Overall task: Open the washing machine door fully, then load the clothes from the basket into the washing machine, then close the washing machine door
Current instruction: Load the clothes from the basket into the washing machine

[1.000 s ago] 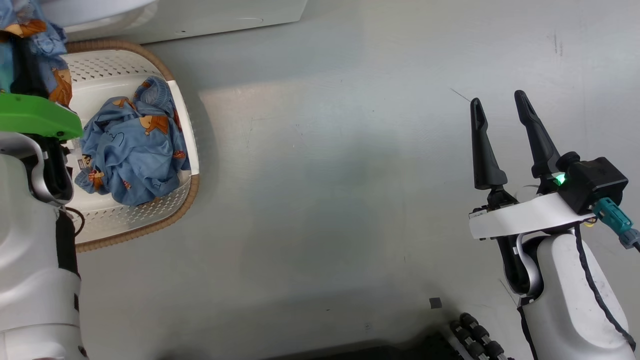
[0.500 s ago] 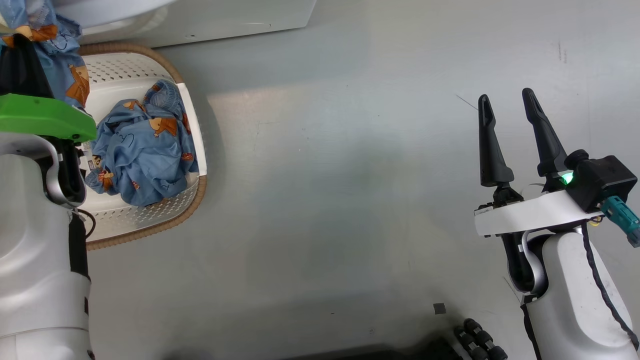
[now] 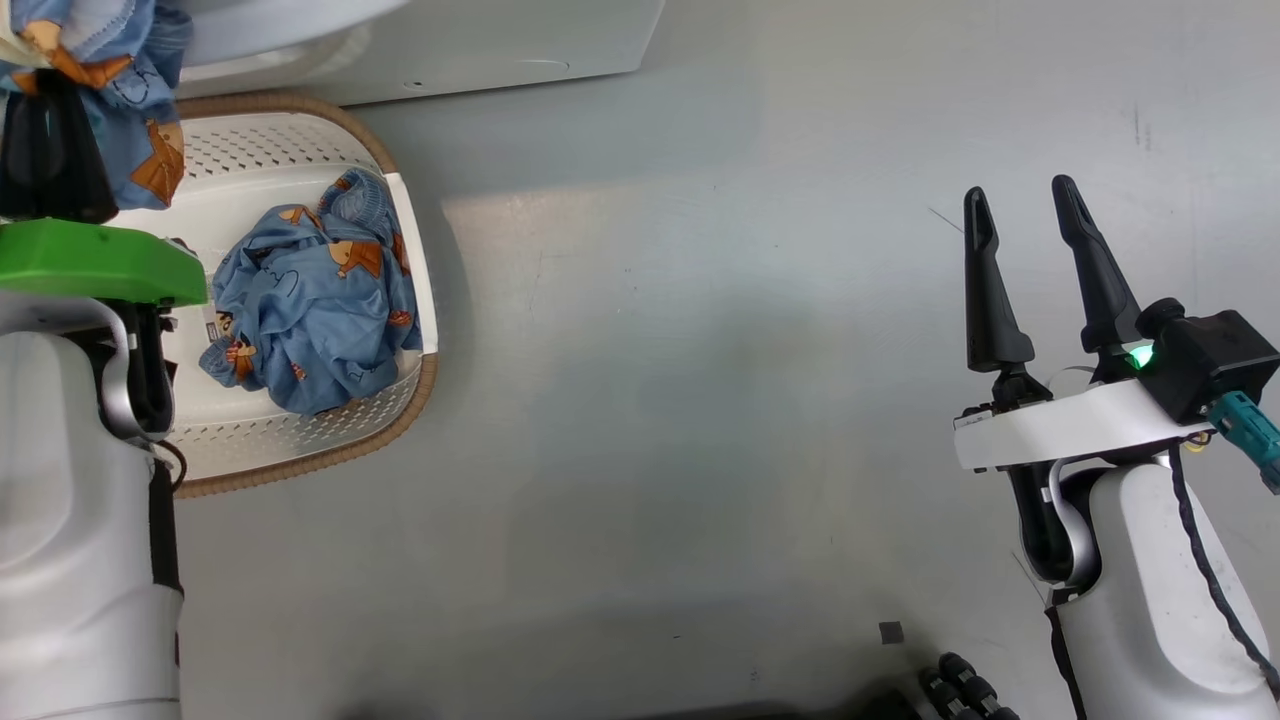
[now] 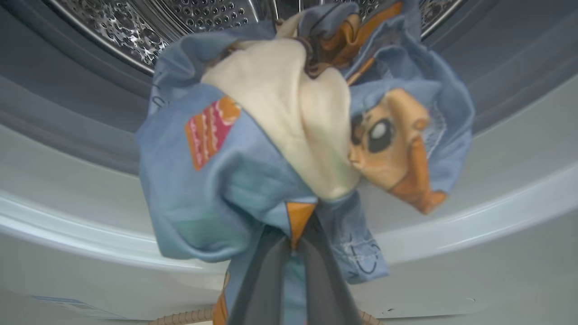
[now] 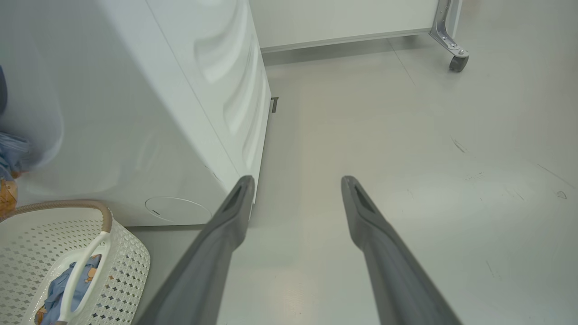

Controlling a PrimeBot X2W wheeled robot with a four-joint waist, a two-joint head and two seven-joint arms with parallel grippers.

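Note:
My left gripper (image 4: 293, 230) is shut on a bunched light-blue garment (image 4: 253, 171) with cream and orange parts. It hangs in front of the washing machine's steel drum (image 4: 158, 22) and grey gasket (image 4: 67, 104). In the head view the held garment (image 3: 130, 90) is at the top left, above the basket (image 3: 400, 400). More blue clothes (image 3: 320, 300) lie in the basket. The white washing machine (image 3: 500, 50) stands behind it. My right gripper (image 3: 1020, 210) is open and empty over the floor, far right of the basket. The washing machine door is out of view.
Bare grey floor (image 3: 700, 400) spreads between the basket and my right arm. In the right wrist view the washing machine's side (image 5: 135, 113) and the basket (image 5: 131, 253) are at the left. A white unit on a caster (image 5: 458, 61) stands at the far end.
My left gripper's jaws have closed on the garment. The head camera has shifted, so the basket sits further right in the picture. The right arm has kept its pose.

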